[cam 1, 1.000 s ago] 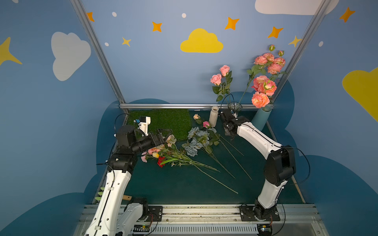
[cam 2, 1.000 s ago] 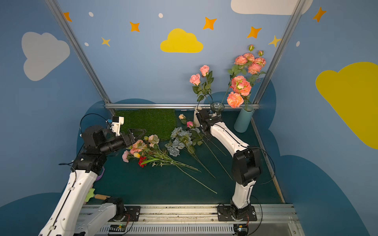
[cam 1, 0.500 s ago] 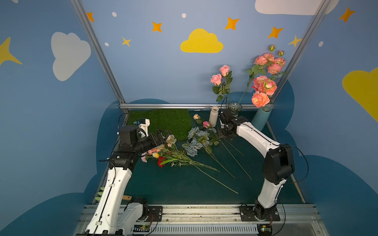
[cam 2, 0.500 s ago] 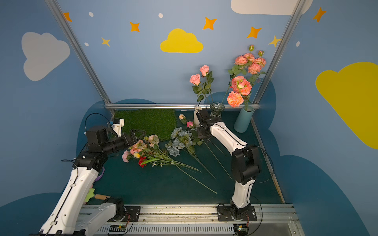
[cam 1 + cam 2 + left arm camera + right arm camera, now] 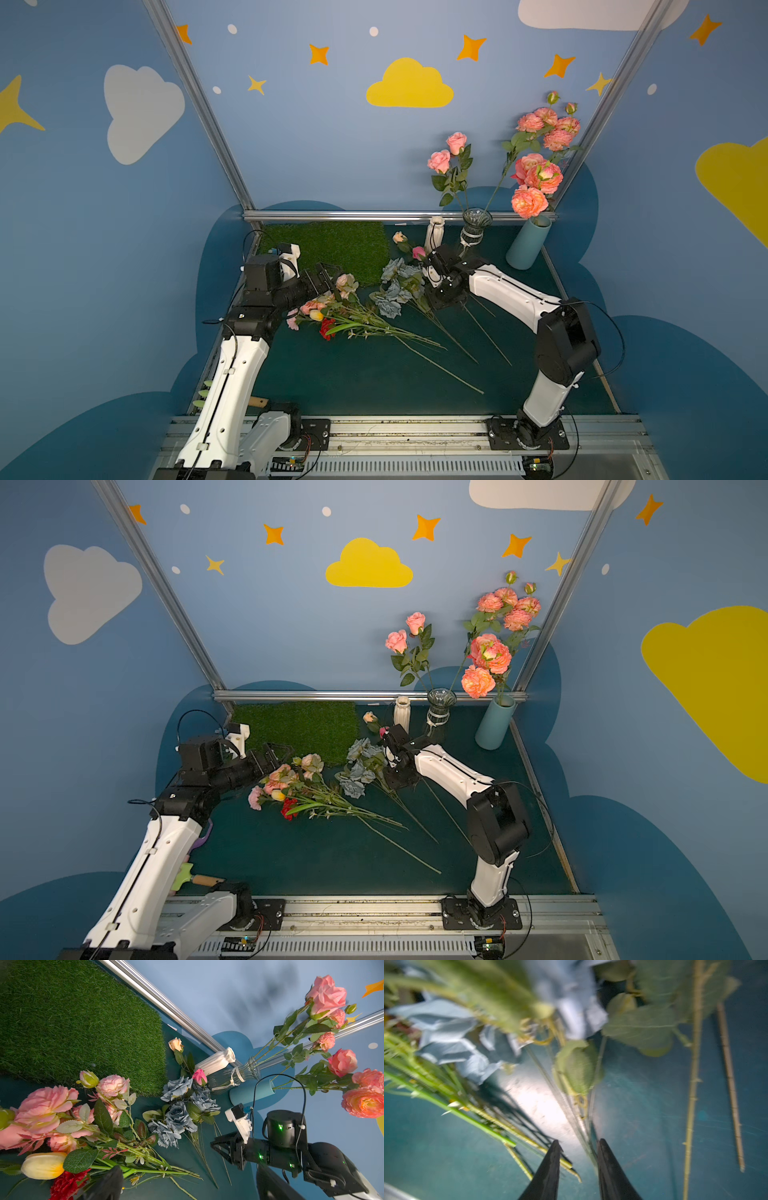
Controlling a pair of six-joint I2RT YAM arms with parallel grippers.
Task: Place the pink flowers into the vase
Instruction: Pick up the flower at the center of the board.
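Pink flowers lie in a mixed bunch [image 5: 328, 303] [image 5: 286, 777] [image 5: 45, 1105] on the table's left side. My left gripper [image 5: 326, 276] [image 5: 272, 756] is open just behind their blooms, holding nothing. Two pink roses [image 5: 446, 153] and a pink cluster [image 5: 548, 124] stand in the glass vase [image 5: 476, 224] [image 5: 440, 706] [image 5: 234, 1076]. Ruffled salmon blooms [image 5: 536, 178] stand in the teal vase [image 5: 528, 245]. My right gripper [image 5: 434, 297] [image 5: 392, 779] [image 5: 578, 1147] points down at the stems of the grey-blue bunch [image 5: 395, 286]. Its jaws are a little apart, with thin stems running between them.
A white vase [image 5: 434, 232] stands left of the glass one, with a small pink bud [image 5: 418, 252] and a peach bud [image 5: 399, 237] lying beside it. A grass mat [image 5: 332, 245] covers the back left. A yellow tulip [image 5: 41, 1164] and a red carnation [image 5: 327, 328] lie in the bunch.
My right gripper has come away from the glass vase, down and to the front left, onto the grey-blue bunch's stems. The left arm has barely shifted.
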